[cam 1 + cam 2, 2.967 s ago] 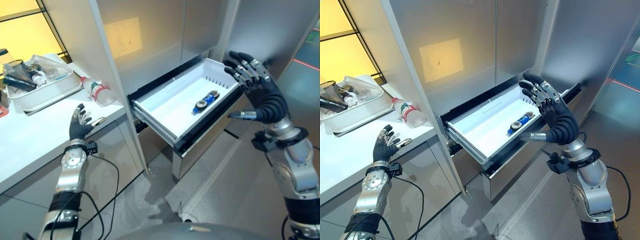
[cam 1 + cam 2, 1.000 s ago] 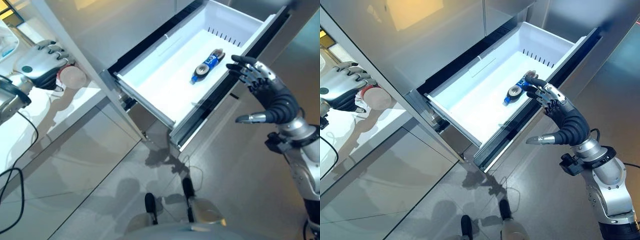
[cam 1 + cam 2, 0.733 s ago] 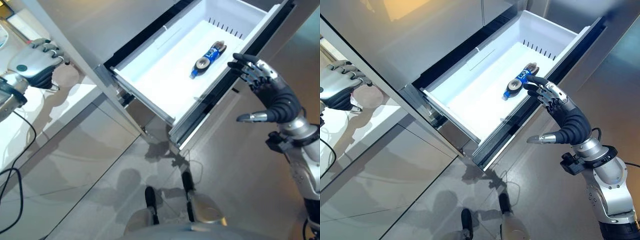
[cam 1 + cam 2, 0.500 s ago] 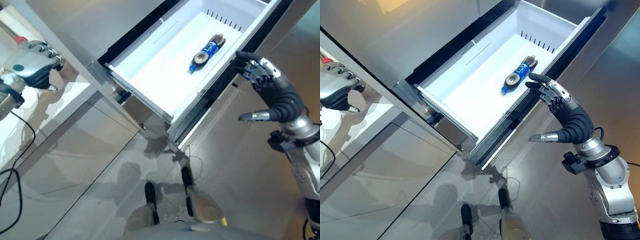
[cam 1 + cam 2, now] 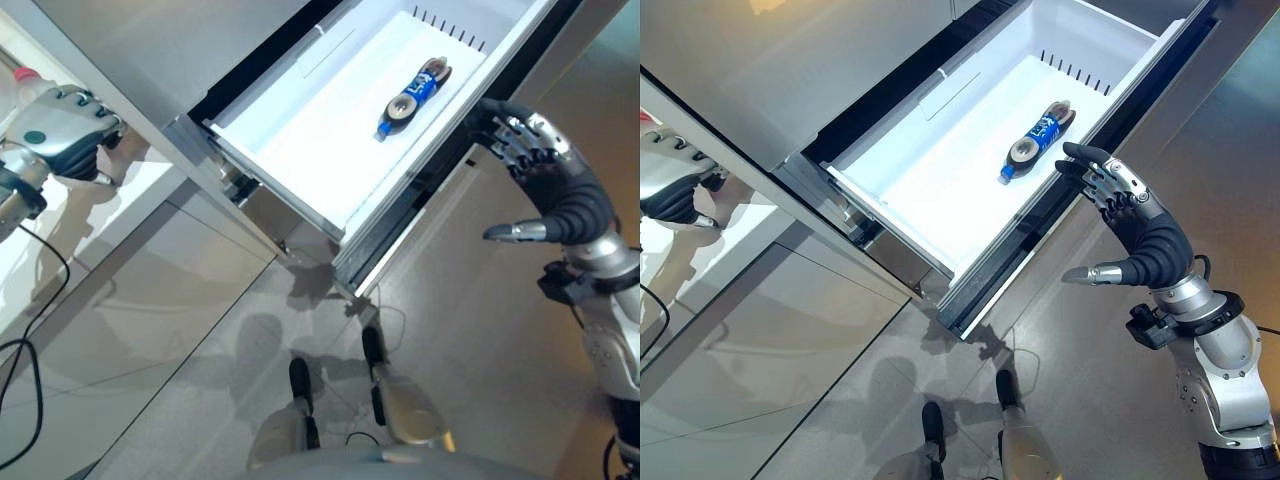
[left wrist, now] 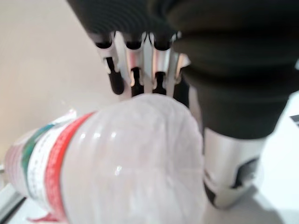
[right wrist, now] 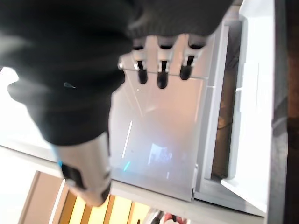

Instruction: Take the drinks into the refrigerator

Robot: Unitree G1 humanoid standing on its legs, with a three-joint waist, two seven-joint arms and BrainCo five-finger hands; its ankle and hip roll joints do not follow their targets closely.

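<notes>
One bottle (image 6: 112, 163) by left hand (image 6: 140, 70)

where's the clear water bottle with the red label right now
By the robot's open left hand, at the left edge of the left eye view over the white counter; the fingers are spread open by the clear water bottle, away from the open refrigerator drawer.

Clear bottle (image 6: 117, 163) not yet gripped; blue-labelled bottle (image 5: 1032, 138) in drawer (image 5: 940, 190)

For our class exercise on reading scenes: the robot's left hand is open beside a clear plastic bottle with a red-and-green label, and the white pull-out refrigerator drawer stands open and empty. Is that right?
Not quite. The left hand is open beside the clear plastic bottle, but the open white drawer is not empty: a dark bottle with a blue label lies inside, as the right eye view shows.
</notes>
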